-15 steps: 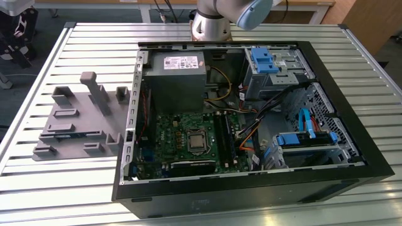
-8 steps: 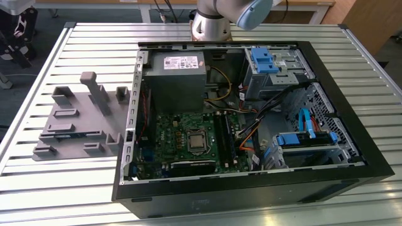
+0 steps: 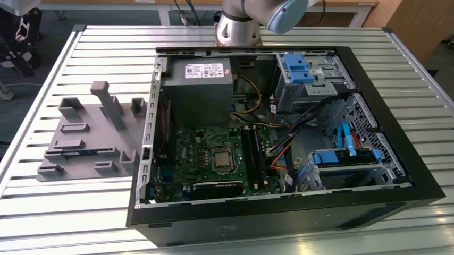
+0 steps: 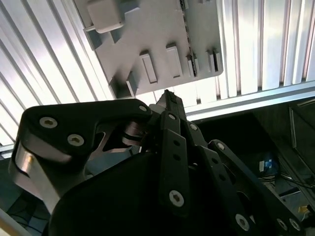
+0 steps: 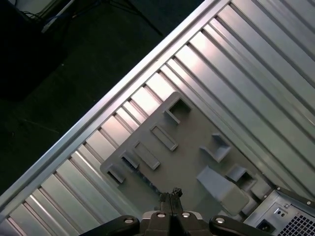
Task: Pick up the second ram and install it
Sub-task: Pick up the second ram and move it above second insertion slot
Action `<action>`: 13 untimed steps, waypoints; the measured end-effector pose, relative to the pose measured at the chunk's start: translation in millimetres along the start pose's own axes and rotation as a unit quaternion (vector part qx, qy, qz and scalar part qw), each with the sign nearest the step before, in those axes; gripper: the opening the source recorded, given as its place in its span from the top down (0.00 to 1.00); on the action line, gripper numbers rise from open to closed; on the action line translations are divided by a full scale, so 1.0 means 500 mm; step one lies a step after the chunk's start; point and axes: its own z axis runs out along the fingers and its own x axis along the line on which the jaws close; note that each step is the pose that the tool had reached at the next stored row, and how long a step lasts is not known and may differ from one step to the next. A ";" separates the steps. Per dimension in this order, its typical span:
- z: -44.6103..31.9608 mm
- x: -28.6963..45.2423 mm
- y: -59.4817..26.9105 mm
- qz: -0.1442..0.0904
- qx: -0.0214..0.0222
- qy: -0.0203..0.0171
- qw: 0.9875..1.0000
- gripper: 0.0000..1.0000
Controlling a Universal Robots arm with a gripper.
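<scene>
Open computer case (image 3: pixel 284 215) on the slatted worktop (image 3: pixel 85 212), with the grey holder tray (image 3: pixel 85 133) just beside it on the exterior view's left. The tray's upright blocks and narrow slots keep parts standing on edge, so that they can be taken from above. A thin dark strip stands in one such slot along the tray's edge and is judged to be the second ram (image 5: pixel 143 178). Its colour cannot be made out from here. The gripper (image 5: pixel 171 192) hangs over the tray, its tip pointing down near one end of that strip in the first wrist view, apart from it. The jaws are pressed together with nothing seen between them, so the strip is not yet held. Inside the case the green motherboard (image 3: pixel 191 151) lies flat and face up, leaving the long black slot rails (image 3: pixel 253 151) open to a straight downward push. Whether a rail is already filled cannot be told.
</scene>
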 end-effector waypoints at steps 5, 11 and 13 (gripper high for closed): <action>0.000 0.000 0.000 -0.015 0.000 0.001 1.000 0.89; 0.000 0.000 0.000 -0.034 0.000 0.002 0.999 0.89; 0.000 0.000 0.000 -0.040 0.000 0.002 0.999 0.89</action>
